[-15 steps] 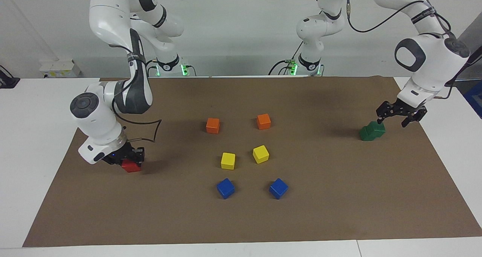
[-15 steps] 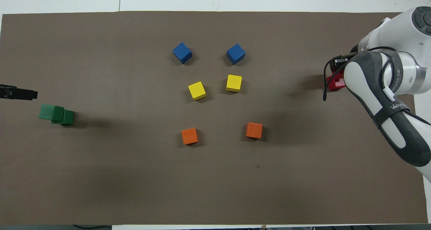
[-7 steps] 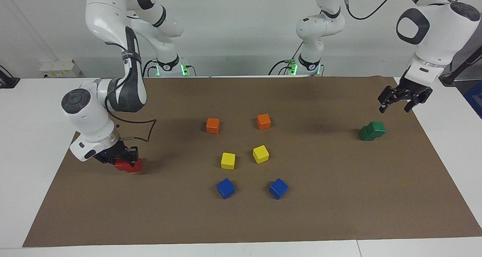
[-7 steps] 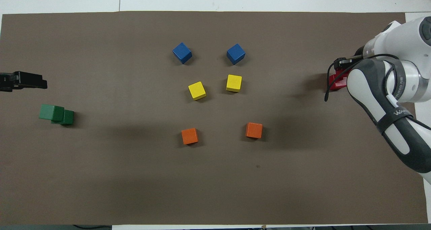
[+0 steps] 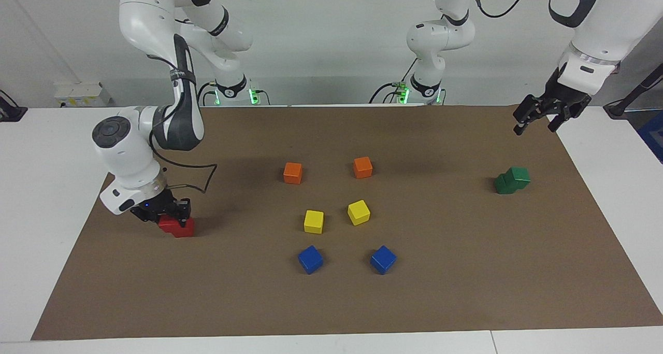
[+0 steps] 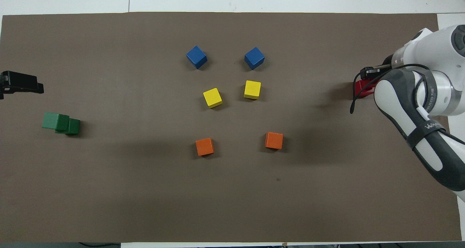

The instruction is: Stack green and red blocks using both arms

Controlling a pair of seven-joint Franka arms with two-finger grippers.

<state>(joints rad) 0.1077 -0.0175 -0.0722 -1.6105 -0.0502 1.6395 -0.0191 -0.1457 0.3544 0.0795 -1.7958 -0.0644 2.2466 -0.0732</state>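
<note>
Two dark green blocks [image 5: 512, 180] stand stacked at the left arm's end of the mat, the upper one offset; they also show in the overhead view [image 6: 61, 123]. My left gripper [image 5: 534, 129] is open and empty, raised in the air over the mat's corner, apart from the green stack. Two red blocks [image 5: 176, 226] sit at the right arm's end, the upper one offset on the lower. My right gripper [image 5: 168, 215] is down on the upper red block and hides part of it. In the overhead view the right arm covers most of the red blocks [image 6: 363, 88].
Two orange cubes [image 5: 292, 172] [image 5: 362, 167], two yellow cubes [image 5: 313, 222] [image 5: 358, 212] and two blue cubes [image 5: 310, 259] [image 5: 383, 259] sit in pairs at the middle of the brown mat [image 5: 466, 271]. White table borders the mat.
My left gripper has risen off the green stack. My right gripper has shifted slightly toward its end of the table; the upper red block now shows offset.
</note>
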